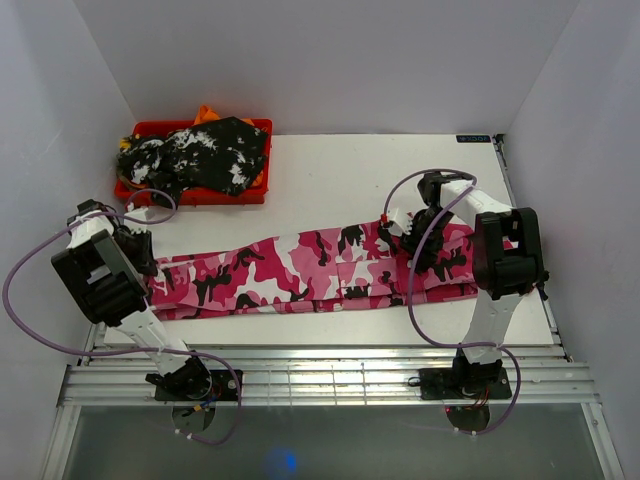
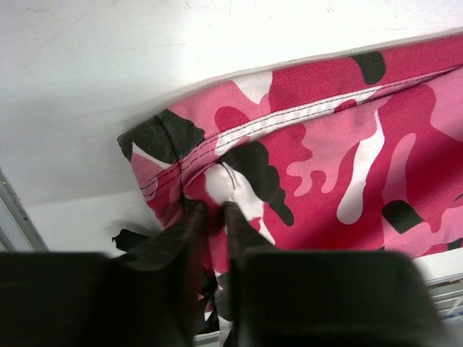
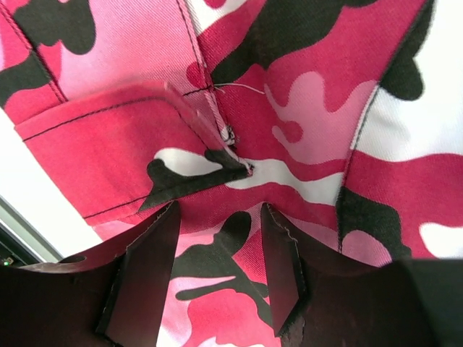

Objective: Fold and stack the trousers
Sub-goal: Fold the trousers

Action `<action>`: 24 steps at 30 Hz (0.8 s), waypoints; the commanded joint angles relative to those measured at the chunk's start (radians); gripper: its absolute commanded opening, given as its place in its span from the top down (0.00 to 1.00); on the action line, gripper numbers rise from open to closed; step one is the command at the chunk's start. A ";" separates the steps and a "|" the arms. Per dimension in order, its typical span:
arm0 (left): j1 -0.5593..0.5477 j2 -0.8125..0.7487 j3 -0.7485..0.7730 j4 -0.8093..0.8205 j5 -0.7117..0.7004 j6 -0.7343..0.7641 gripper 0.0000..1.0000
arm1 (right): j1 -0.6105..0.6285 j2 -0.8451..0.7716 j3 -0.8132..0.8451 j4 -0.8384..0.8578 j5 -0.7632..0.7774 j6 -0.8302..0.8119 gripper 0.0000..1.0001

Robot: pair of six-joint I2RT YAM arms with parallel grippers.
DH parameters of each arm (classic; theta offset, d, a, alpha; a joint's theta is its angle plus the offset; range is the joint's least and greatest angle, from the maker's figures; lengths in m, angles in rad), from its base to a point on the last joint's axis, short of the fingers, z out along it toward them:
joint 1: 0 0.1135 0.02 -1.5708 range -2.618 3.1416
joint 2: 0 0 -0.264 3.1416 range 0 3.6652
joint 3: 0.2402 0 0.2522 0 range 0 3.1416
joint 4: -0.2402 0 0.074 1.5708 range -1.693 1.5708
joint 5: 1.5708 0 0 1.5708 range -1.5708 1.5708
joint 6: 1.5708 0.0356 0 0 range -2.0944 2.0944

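Note:
The hot-pink, white and black camouflage trousers (image 1: pixel 310 270) lie stretched left to right across the white table, legs together. My left gripper (image 1: pixel 143 262) is at the leg-hem end and is shut on the hem cloth (image 2: pixel 217 188) in the left wrist view. My right gripper (image 1: pixel 408 243) rests on the waist end, open, its fingers (image 3: pixel 282 267) pressed down on either side of a patch of cloth (image 3: pixel 224 253). A black-and-white mottled garment (image 1: pixel 200 155) lies piled in the red tray (image 1: pixel 262 127) at the back left.
White walls close in the table on the left, back and right. An orange item (image 1: pixel 206 113) peeks out behind the mottled garment. The metal rail (image 1: pixel 330 375) with the arm bases runs along the near edge.

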 commanded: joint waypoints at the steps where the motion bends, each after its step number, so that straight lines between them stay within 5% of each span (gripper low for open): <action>1: -0.006 0.004 0.025 0.007 0.051 -0.009 0.76 | 0.002 -0.011 -0.033 0.023 0.028 -0.002 0.46; 2: -0.008 0.001 0.037 0.001 0.053 -0.009 0.89 | 0.002 -0.011 -0.039 0.028 0.039 -0.001 0.46; 5: -0.008 -0.014 0.086 -0.019 0.041 -0.008 1.00 | 0.000 -0.006 -0.048 0.039 0.056 -0.004 0.47; 19: -0.011 -0.007 0.145 0.025 -0.027 0.009 1.00 | -0.001 -0.015 -0.105 0.082 0.087 -0.018 0.46; 24: -0.011 -0.007 0.108 0.079 -0.061 0.005 0.50 | 0.000 -0.040 -0.067 0.042 0.027 -0.009 0.43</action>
